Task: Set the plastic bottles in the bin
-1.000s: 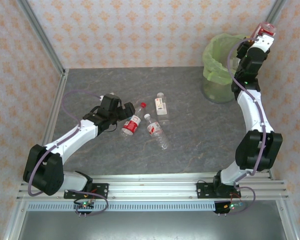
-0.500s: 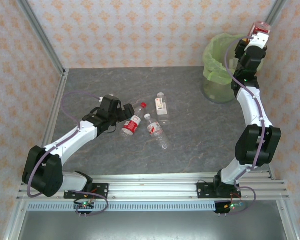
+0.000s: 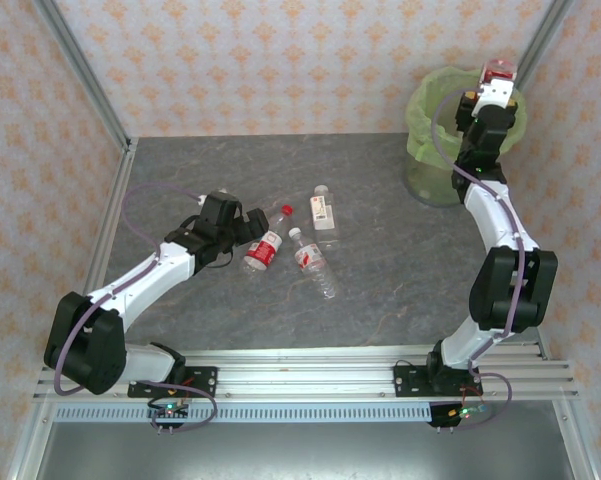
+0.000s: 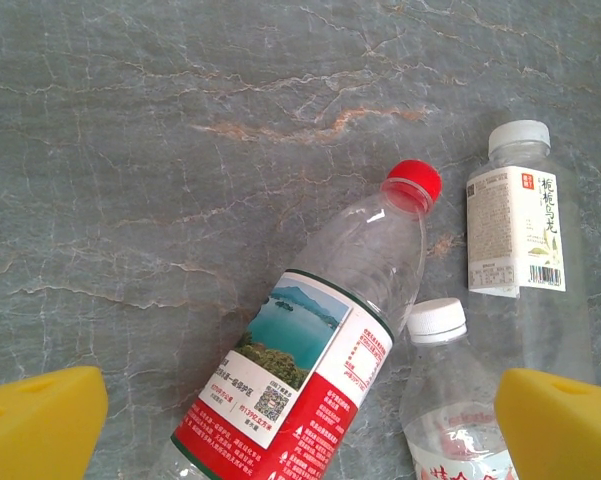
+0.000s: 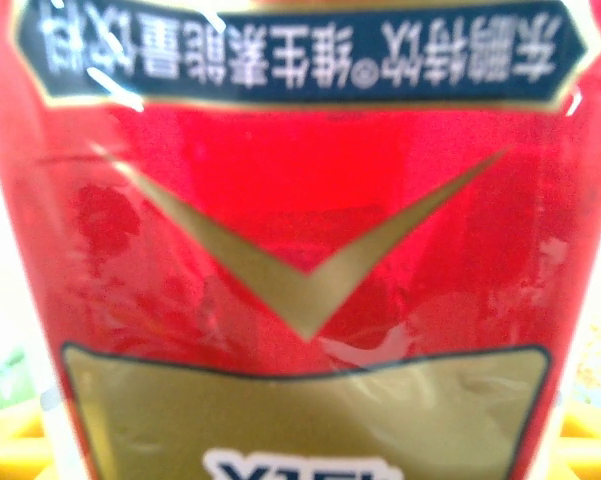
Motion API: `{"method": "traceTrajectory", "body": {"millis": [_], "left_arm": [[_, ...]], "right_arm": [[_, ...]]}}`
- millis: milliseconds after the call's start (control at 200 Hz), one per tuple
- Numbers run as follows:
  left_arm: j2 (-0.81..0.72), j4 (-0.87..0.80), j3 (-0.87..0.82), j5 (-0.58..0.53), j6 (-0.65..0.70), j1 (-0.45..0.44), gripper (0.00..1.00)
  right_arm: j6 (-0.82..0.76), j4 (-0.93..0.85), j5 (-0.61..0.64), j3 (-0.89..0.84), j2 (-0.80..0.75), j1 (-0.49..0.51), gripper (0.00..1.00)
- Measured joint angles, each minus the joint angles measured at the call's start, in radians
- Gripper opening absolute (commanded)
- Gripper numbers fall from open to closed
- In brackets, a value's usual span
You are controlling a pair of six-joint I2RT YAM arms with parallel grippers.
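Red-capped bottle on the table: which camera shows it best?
The left wrist view: the red-capped bottle lies close up, cap and label clear. The top view shows the same bottle small and far off. The right wrist view shows a different, red-labelled bottle.

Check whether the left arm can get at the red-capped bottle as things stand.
Probably yes: the open left claw hovers right at the red-capped bottle, yellow fingers either side. The nearer white-capped bottle beside it may get caught too.
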Motion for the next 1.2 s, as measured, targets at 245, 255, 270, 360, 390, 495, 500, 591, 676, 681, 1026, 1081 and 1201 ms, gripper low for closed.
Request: {"method": "traceTrajectory", "body": {"millis": [245,255,270,360,390,495,500,591,676,681,1026,1081,1201], "left_arm": [[0.002,0.000,0.000,0.000,0.000,-0.002,1.00],[0.002,0.000,0.000,0.000,0.000,-0.003,1.00],[0.002,0.000,0.000,0.000,0.000,-0.004,1.00],[0.004,0.000,0.000,0.001,0.000,-0.006,1.00],[0.004,0.000,0.000,0.001,0.000,-0.006,1.00],[0.004,0.000,0.000,0.001,0.000,-0.006,1.00],[0.004,0.000,0.000,0.001,0.000,-0.006,1.00],[0.004,-0.002,0.000,-0.001,0.000,-0.006,1.00],[0.004,-0.013,0.000,-0.010,0.002,-0.006,1.00],[0.004,-0.014,0.000,-0.011,0.002,-0.006,1.00],[0.009,-0.135,0.045,-0.027,0.118,-0.017,1.00],[0.018,-0.152,0.059,-0.042,0.141,-0.035,1.00],[0.060,-0.194,0.090,-0.071,0.186,-0.077,1.00]], "right_arm": [[0.055,-0.058,0.034,0.032,0.019,-0.005,0.69],[0.055,-0.064,0.037,0.040,0.023,-0.006,0.69],[0.064,-0.074,0.039,0.051,0.031,-0.007,0.70],[0.103,-0.150,0.053,0.116,0.066,-0.016,0.74],[0.116,-0.177,0.055,0.138,0.079,-0.017,0.75],[0.148,-0.276,0.068,0.217,0.119,-0.019,0.81],[0.150,-0.279,0.069,0.220,0.121,-0.019,0.81],[0.175,-0.348,0.094,0.275,0.146,-0.018,0.87],[0.191,-0.390,0.116,0.293,0.151,-0.018,0.88],[0.192,-0.391,0.117,0.294,0.151,-0.018,0.88],[0.238,-0.486,0.109,0.290,0.123,-0.019,0.95],[0.243,-0.498,0.096,0.272,0.094,-0.019,0.97],[0.261,-0.513,0.064,0.211,-0.012,-0.019,0.99]]}}
